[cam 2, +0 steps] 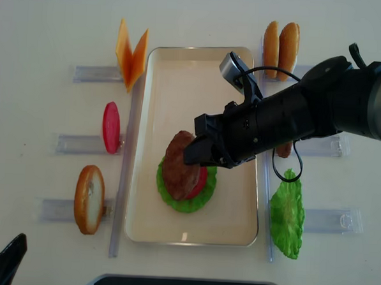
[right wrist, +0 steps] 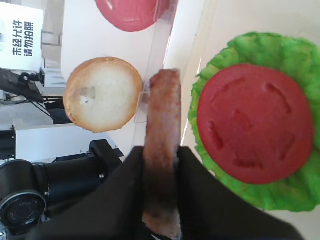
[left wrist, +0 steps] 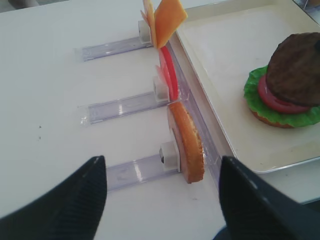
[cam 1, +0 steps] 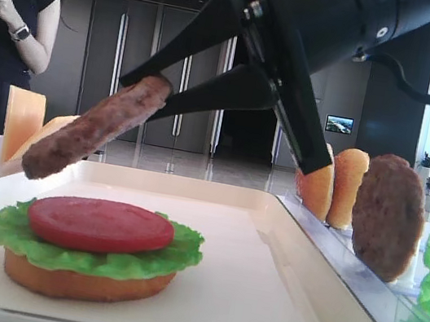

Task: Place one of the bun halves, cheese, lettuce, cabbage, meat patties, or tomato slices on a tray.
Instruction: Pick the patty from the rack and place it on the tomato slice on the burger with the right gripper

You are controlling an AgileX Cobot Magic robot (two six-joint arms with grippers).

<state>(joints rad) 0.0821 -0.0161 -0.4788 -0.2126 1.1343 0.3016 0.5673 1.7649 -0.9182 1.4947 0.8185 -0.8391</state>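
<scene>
Patty in the air over the stack, not yet down.

Left of the tray [cam 2: 152,83] a spare bun half [cam 2: 89,198], tomato and cheese stand in racks; left gripper [left wrist: 162,200] idles wide open, holding nothing. On the tray: bottom bun [cam 1: 86,281], lettuce [cam 1: 13,231], tomato slice [cam 1: 100,224]. Right gripper [cam 1: 149,88] is clamped on a meat patty [cam 1: 92,127], tilted just above the tomato, probably clear of it, for dropping on top.

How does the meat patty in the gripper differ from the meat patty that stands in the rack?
The held patty hangs tilted above the tomato slice, pinched by the right gripper; the rack patty stands on edge, untouched. The held one is over the tray; the other is beside it. Both are brown, round and grainy.
</scene>
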